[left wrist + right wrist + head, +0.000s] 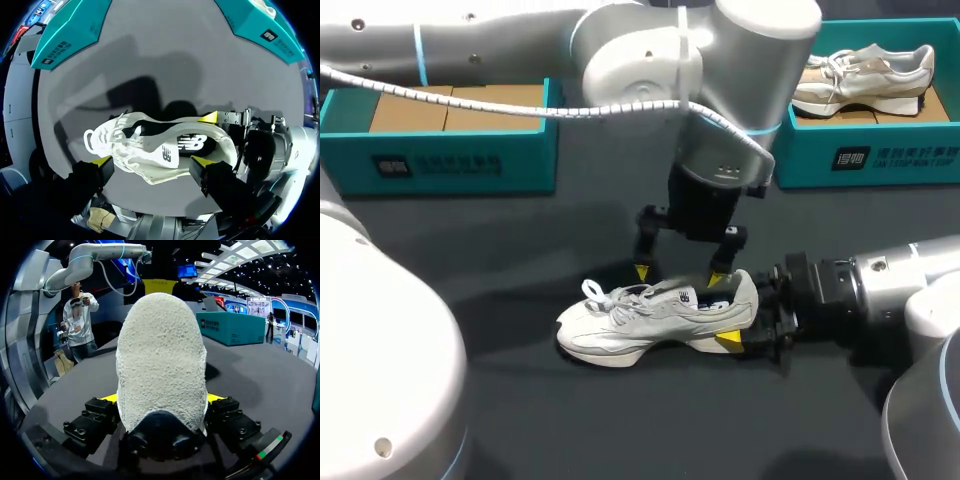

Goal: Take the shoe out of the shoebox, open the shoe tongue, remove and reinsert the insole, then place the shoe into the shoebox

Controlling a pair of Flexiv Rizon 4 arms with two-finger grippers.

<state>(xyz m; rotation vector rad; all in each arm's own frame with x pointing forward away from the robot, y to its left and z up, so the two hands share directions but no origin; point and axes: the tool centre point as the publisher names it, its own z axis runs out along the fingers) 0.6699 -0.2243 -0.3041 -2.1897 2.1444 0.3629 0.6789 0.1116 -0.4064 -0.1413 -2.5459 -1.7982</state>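
Shoe (655, 320) sat on its sole on counter (520, 420). R hand (740, 320) pinched heel (160, 365) both sides; L hand (680, 275) hung spread just above collar. Prob. tongue-opening step; next needs an L fingertip hooked under tongue (638, 293), R holding firm.

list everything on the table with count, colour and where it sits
white shoe: one, white with dark lining, upright on its sole mid-table
left shoebox: one, teal, far left of the table, brown cardboard inside
right shoebox: one, teal, far right of the table, holds the second shoe
second shoe: one, white and beige, in the right shoebox
table: one, dark grey, under everything
left gripper: one, black with yellow tips, open, just above the white shoe's opening
right gripper: one, black with yellow tips, shut on the white shoe's heel
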